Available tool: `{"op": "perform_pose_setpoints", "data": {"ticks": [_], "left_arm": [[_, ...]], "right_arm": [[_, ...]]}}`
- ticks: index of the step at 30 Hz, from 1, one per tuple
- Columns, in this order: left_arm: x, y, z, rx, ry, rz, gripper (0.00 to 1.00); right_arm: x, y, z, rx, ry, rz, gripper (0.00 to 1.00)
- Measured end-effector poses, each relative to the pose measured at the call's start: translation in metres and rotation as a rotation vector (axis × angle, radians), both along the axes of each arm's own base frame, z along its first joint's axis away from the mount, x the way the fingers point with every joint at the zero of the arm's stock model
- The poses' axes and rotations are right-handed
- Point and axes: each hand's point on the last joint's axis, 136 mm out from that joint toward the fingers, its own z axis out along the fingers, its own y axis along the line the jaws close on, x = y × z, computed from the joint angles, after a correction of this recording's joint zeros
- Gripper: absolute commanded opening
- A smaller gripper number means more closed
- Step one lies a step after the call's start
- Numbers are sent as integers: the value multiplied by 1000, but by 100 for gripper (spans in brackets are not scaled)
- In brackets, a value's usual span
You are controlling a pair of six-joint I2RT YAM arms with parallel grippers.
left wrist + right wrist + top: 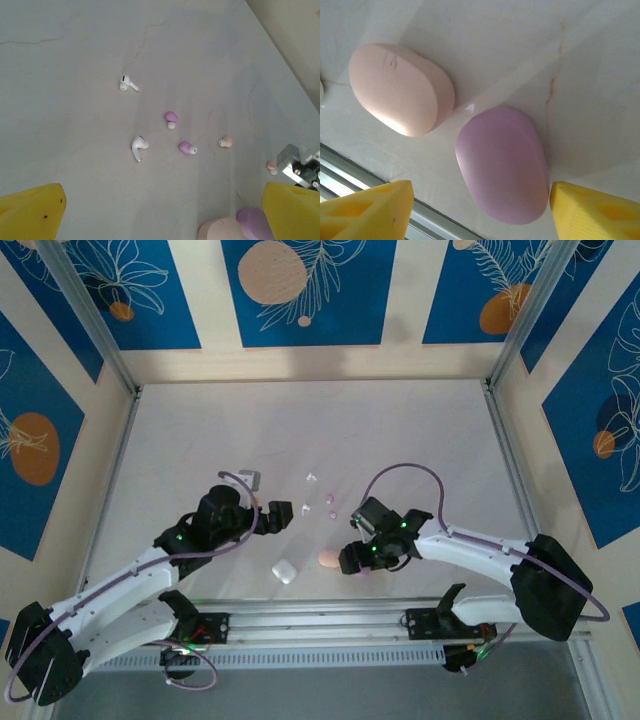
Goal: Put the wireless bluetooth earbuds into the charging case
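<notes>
- Left pincer point(160, 215): yellow fingers spread to the full with nothing between them. It hovers over the counter, facing the loose buds.
- White glossy pebble-shaped case point(285, 571): on the counter near the arm bases, left of the other two cases, apparently shut.
- Wireless bluetooth earbuds, six, all loose on the counter and none in a case:
  - first white stemmed earbud point(127, 83)
  - second white stemmed earbud point(139, 146)
  - first lilac earbud point(171, 119)
  - second lilac earbud point(187, 147)
  - first pale pink earbud point(225, 142)
  - second pale pink earbud point(272, 165)
  - They lie scattered near one another, none touching.
- Pale pink oval case point(400, 90): shut, just beside the lilac one.
- Lilac oval case point(502, 170): shut, flat on the counter between the right pincer's fingers.
- Right pincer point(480, 200): yellow fingers spread to either side of the lilac oval case. One finger stands clear of it, so there is no pinch yet.
- Progress, by judgement: nothing is inserted. The cases need opening and six buds need seating, so the whole task remains.
- Counter point(420, 440): pale off-white sheet with faint creases, and a metal rail point(330, 620) along the near edge.
- Room: cream walls point(210, 290) with blue panels point(340, 300) bearing white leaf outlines and orange discs.
</notes>
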Motion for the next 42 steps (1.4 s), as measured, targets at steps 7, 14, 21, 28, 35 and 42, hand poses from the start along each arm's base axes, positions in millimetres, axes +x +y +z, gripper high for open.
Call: {"op": "perform_pose_setpoints", "data": {"ticks": [7, 14, 21, 28, 35, 42], "left_arm": [[0, 1, 1, -2, -4, 2, 100], [0, 1, 1, -1, -4, 3, 100], [1, 4, 3, 3, -10, 15, 100], [2, 12, 0, 26, -8, 50, 100], [-1, 19, 14, -37, -6, 61, 99], [-14, -5, 72, -201, -62, -80, 90]], "right_arm": [[-7, -1, -8, -62, -16, 38, 67], [-1, -5, -12, -148, -51, 49, 62], [0, -6, -22, -207, -48, 75, 53], [3, -7, -21, -227, -78, 85, 37], [15, 4, 47, -69, -313, 126, 37], [29, 44, 147, 260, -714, 336, 34]]}}
